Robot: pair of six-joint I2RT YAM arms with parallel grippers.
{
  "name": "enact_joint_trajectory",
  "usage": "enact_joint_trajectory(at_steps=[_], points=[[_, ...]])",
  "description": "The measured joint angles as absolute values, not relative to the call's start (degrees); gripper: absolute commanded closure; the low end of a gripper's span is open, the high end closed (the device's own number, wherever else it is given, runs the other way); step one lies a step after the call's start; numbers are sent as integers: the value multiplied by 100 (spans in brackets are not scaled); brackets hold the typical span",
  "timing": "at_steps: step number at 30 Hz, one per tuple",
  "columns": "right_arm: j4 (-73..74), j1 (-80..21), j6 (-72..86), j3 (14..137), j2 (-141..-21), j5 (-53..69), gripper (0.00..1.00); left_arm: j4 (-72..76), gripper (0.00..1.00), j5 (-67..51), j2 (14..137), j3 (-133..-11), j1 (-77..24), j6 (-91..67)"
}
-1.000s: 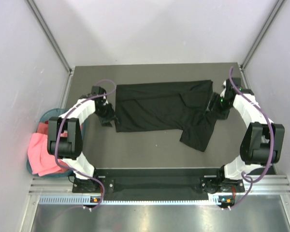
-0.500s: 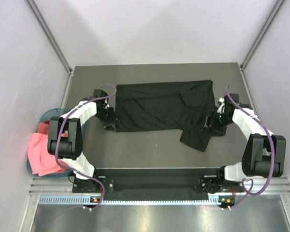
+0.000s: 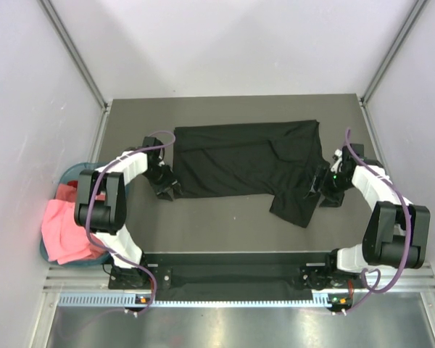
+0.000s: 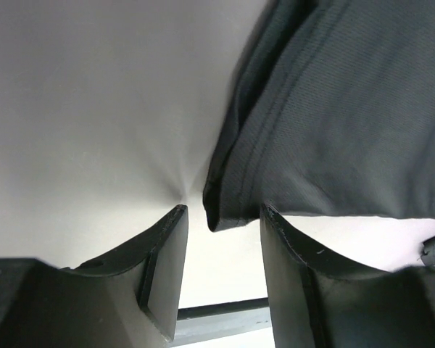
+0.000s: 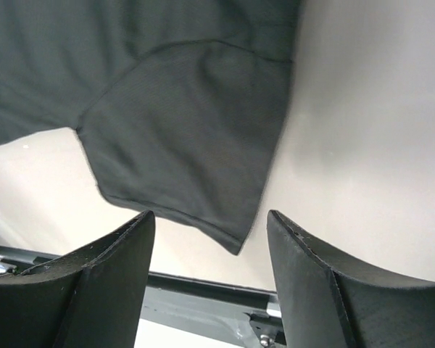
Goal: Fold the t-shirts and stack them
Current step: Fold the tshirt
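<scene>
**While both grippers hang open, black tee (image 3: 239,156) lies spread out**

Since containers come first: the teal basket (image 3: 71,174) sits well outside the left gripper (image 4: 221,217), w/ a pink tee (image 3: 61,232) spilling over its rim and red fabric (image 3: 67,190) behind it. The black tee is btw the two grippers. Its hem corner sits in the left fingers' gap, not pinched. The right gripper (image 5: 210,225) is spread wide too, sleeve corner btw its fingers, nothing held.

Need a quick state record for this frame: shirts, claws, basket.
black t-shirt: laid out on table, sleeve jutting toward near right
left claw: open, at shirt's near-left corner
right claw: open, at sleeve hem
pink t-shirt: crumpled in teal basket, left of table
stack: none yet
</scene>
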State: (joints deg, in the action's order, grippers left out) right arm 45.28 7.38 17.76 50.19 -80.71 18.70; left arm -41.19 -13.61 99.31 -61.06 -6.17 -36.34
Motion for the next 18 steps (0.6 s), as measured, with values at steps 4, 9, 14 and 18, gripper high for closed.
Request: enact_joint_trajectory(at_steps=[4, 9, 14, 18], points=[[4521, 886, 1804, 4794, -8053, 1879, 36, -4119, 54, -1363, 10068, -6106, -617, -3640], [4488, 908, 1848, 4556, -8040, 1992, 38, -4119, 67, -1389, 10108, -6106, -622, -3636], [4436, 908, 1938, 4189, -7953, 2161, 42, -4117, 75, -1439, 10158, -6108, -622, -3618], [4499, 913, 1970, 3983, -7808, 2213, 46, -4121, 78, -1494, 10208, -6143, -622, -3588]])
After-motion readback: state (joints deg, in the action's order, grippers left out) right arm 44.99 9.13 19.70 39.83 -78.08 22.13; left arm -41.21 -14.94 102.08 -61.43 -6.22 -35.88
